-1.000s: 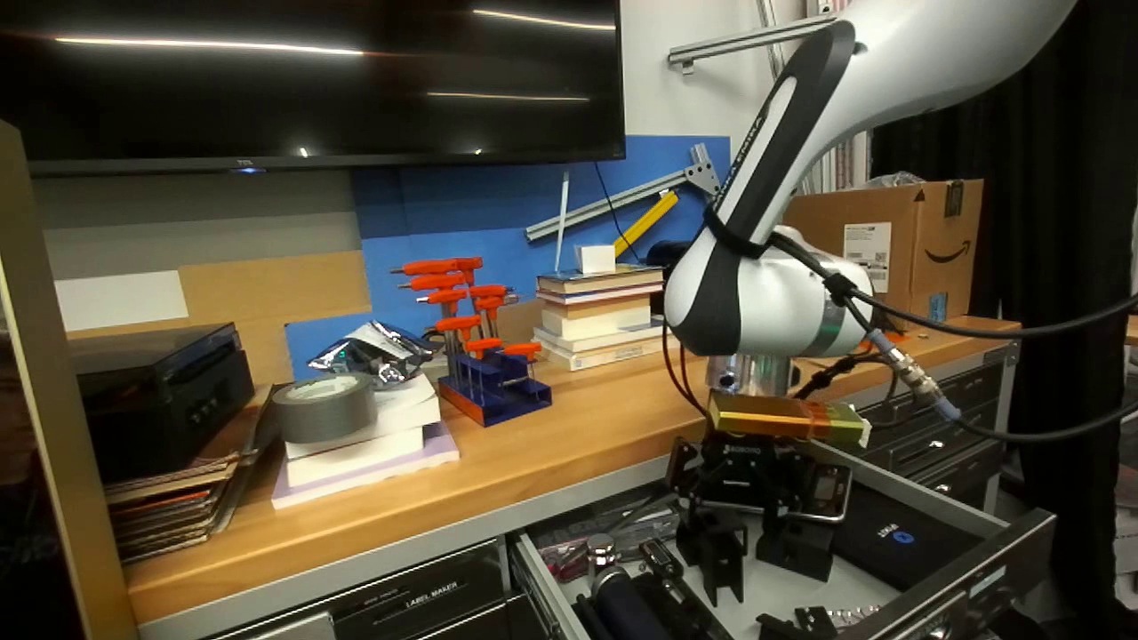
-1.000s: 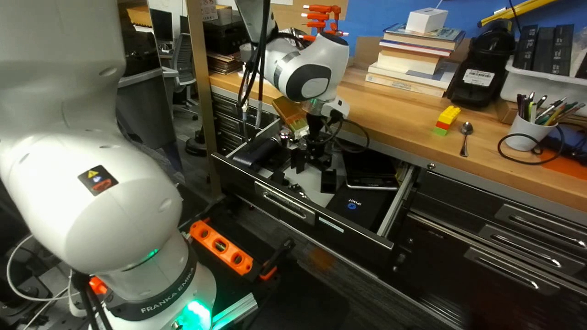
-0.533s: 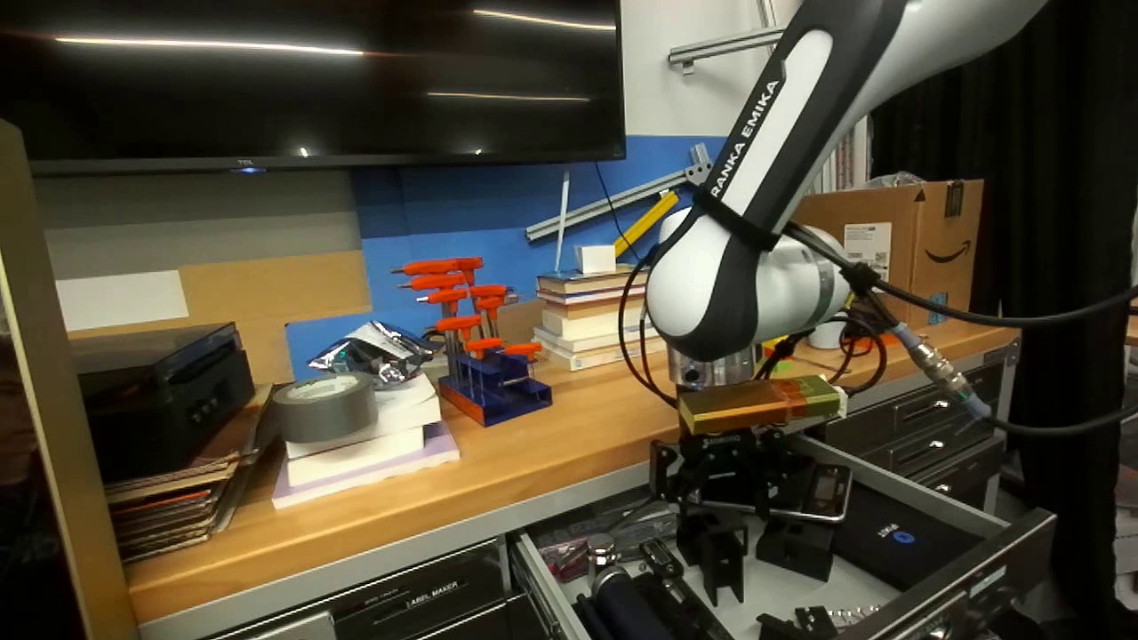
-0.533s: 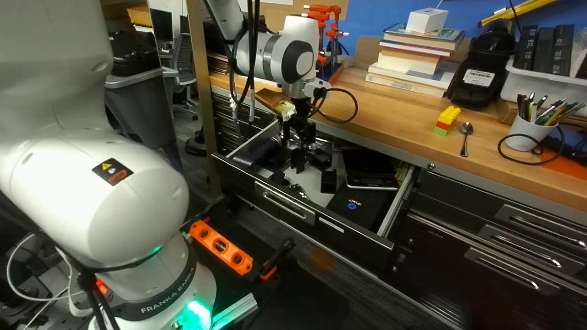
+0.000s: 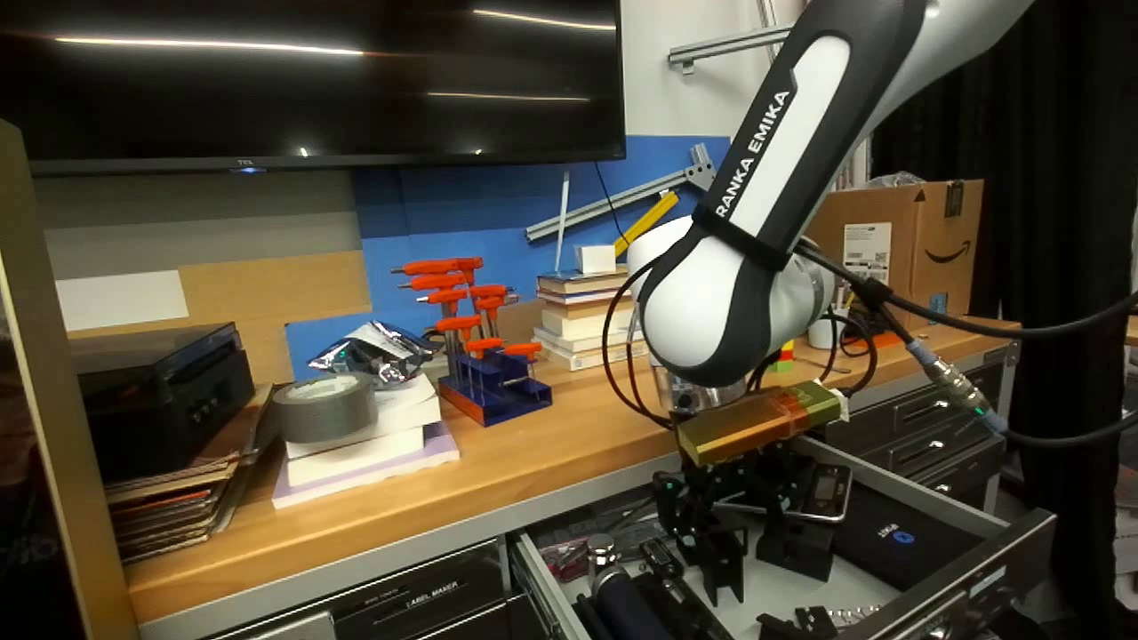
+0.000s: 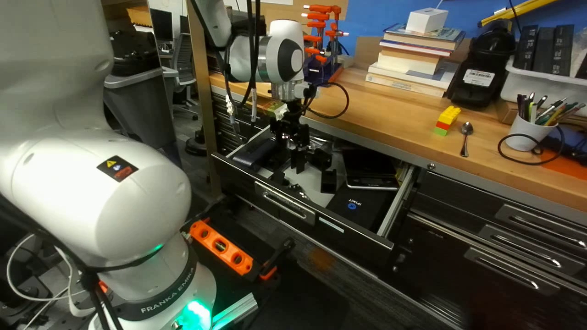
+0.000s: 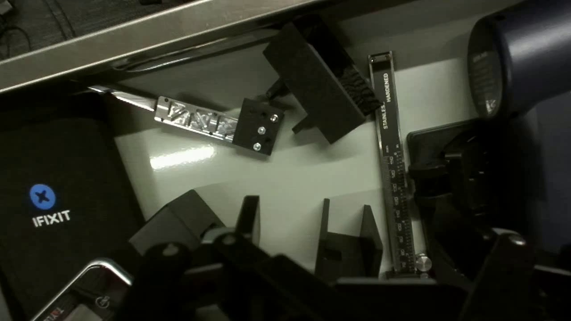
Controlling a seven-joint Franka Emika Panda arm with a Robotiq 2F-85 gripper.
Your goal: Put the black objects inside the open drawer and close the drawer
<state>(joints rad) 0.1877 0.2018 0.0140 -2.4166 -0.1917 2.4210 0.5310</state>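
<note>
The dark-grey drawer (image 6: 293, 204) stands open in both exterior views; its rim (image 7: 134, 42) crosses the top of the wrist view. Several small black objects lie inside it. They include a U-shaped bracket (image 7: 348, 249), also visible in an exterior view (image 5: 729, 569), a black block (image 5: 796, 547) near the flat box, and an open black piece (image 7: 312, 84) near the drawer front. My gripper (image 6: 291, 140) is open and empty, low over the drawer. In the wrist view, the gripper (image 7: 341, 223) has the bracket between its fingers; the right fingertip blends into dark tools, and contact cannot be told.
A flat black IFIXIT box (image 7: 44, 209), a scale (image 5: 827, 492), a caliper (image 7: 392, 156) and a dark cylinder (image 7: 535, 53) share the drawer. An orange-yellow item (image 5: 765, 422) sits at the wrist. The wooden countertop (image 6: 385, 130) holds books (image 6: 412, 68) and a spoon (image 6: 466, 137).
My gripper has moved slightly left in one exterior view and tilted, with the arm's wrist and cables. The drawer and the objects inside have not visibly moved.
</note>
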